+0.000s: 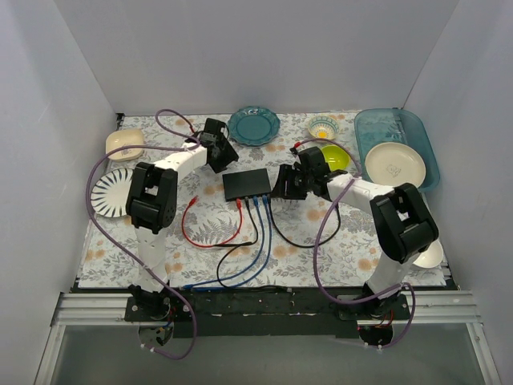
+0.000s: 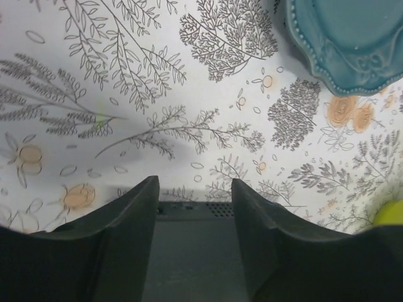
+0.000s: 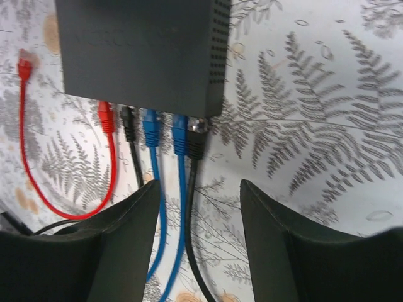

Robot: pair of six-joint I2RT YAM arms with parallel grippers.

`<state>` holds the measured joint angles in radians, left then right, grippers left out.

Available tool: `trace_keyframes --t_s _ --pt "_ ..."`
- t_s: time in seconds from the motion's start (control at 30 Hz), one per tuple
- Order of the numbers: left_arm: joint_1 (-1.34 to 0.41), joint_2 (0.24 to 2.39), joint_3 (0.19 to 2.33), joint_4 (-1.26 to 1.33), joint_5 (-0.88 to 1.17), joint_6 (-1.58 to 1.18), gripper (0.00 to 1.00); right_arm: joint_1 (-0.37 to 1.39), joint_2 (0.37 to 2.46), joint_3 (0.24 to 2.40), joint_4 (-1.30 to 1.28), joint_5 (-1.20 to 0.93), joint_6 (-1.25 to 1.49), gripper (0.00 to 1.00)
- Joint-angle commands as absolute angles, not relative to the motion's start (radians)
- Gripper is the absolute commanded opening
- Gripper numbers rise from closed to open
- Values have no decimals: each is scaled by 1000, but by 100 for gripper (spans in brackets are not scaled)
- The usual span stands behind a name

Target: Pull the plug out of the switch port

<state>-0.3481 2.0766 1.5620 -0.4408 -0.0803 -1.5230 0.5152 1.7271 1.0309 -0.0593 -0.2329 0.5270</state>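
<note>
The switch (image 1: 247, 184) lies flat near the middle of the desk (image 1: 337, 241), its socket edge facing the arm bases. Five plugs fill that edge, read from the switch's left end in the right wrist view: red plug (image 3: 104, 116), thin black plug (image 3: 128, 123), first blue plug (image 3: 150, 129), second blue plug (image 3: 179, 135) and thick black plug (image 3: 195, 145). All five are seated.

The left claw (image 1: 218, 150) hangs at the switch's far left corner. It is released, and in its own view its fingers (image 2: 126, 239) straddle the switch's far edge (image 2: 189, 251); contact cannot be told.

The right claw (image 1: 288, 183) sits just off the switch's right end, also released and grasping nothing. Its fingers (image 3: 119, 251) are spread above the cables on the socket side.

The red cable (image 1: 188, 224) loops away from the switch's left end. A teal plate (image 1: 253, 126) lies beyond the switch's far edge.
</note>
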Motion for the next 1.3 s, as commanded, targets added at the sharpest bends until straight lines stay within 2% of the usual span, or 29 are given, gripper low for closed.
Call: trace_keyframes --t_s 0.0,0.27,0.73,0.93,1.07,1.27 --pt "-334 2137 1563 -433 -2 -1473 46 499 1773 1028 83 -353 606 60" --pt "-334 2073 1379 -342 135 -1496 41 451 1761 924 183 -394 655 59" --pt "-341 1868 1198 -310 166 -1465 43 445 1588 747 149 -347 620 64" --pt "-342 1743 1161 -328 59 -1457 47 445 1490 631 258 -293 655 64" --pt "-342 1658 1155 -258 75 -1470 51 439 1494 675 259 -285 641 64" --pt "-357 1733 1151 -150 330 -1529 50 431 1653 850 235 -408 640 63"
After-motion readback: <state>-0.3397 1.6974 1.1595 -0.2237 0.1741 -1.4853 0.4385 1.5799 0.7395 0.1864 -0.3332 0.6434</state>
